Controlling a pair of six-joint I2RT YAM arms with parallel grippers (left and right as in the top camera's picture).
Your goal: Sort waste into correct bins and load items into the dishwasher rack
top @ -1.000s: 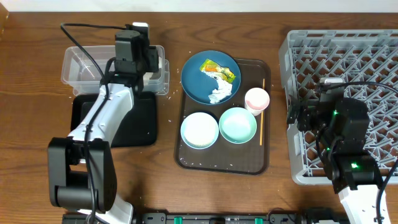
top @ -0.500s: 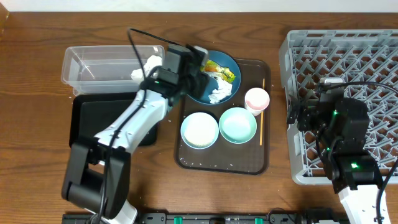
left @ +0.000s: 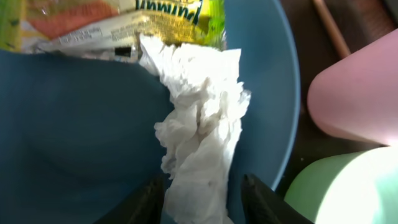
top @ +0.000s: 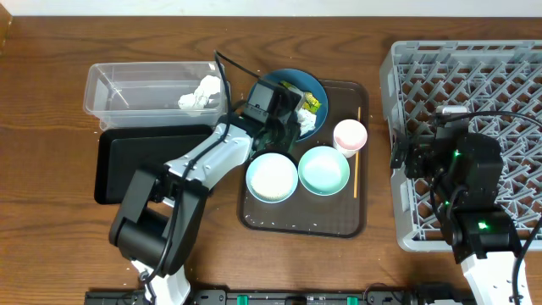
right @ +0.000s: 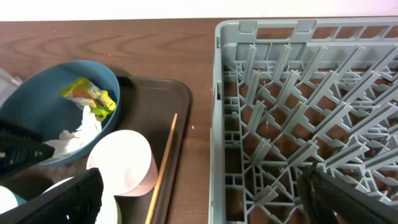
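My left gripper is open and low over the dark-blue bowl-plate on the brown tray. Its fingers straddle a crumpled white napkin without closing on it. The yellow-green wrapper lies just beyond the napkin in the plate. Another napkin lies in the clear tub. The black tray sits in front of the tub. My right gripper is open and empty, at the left edge of the grey rack. I cannot make out a rice heap.
The brown serving tray also holds two pale bowls, the pink cup and the chopstick along its right side. A strip of bare table separates this tray from the rack.
My left arm has swung right from the clear tub to the blue plate, leaving a napkin in the tub. The right arm has not moved.
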